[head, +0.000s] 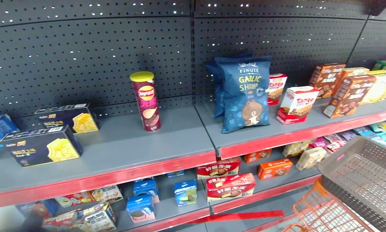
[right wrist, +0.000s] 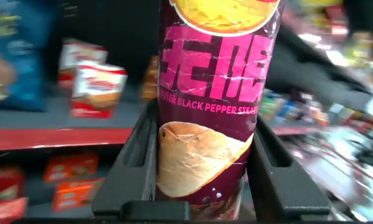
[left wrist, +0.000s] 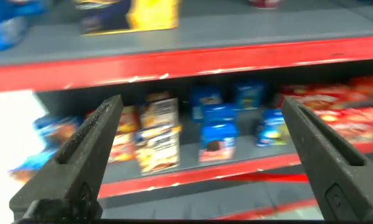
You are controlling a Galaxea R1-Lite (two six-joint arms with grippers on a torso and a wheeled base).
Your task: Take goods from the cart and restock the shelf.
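Observation:
In the right wrist view my right gripper point(right wrist: 205, 155) is shut on a tall purple chips can point(right wrist: 208, 93), which stands upright between the two black fingers point(right wrist: 133, 162). A matching purple can with a yellow lid point(head: 147, 101) stands upright on the grey upper shelf point(head: 131, 141), near the back wall. My left gripper point(left wrist: 202, 102) is open with nothing between its fingers point(left wrist: 93, 149). It faces the lower shelf, in front of small blue boxes point(left wrist: 216, 134).
A grey perforated basket point(head: 363, 174) sits on the orange cart point(head: 318, 209) at the lower right. The upper shelf holds dark boxes with yellow print point(head: 44, 146) at left, blue snack bags point(head: 244, 93), and red-white boxes point(head: 296, 104) at right.

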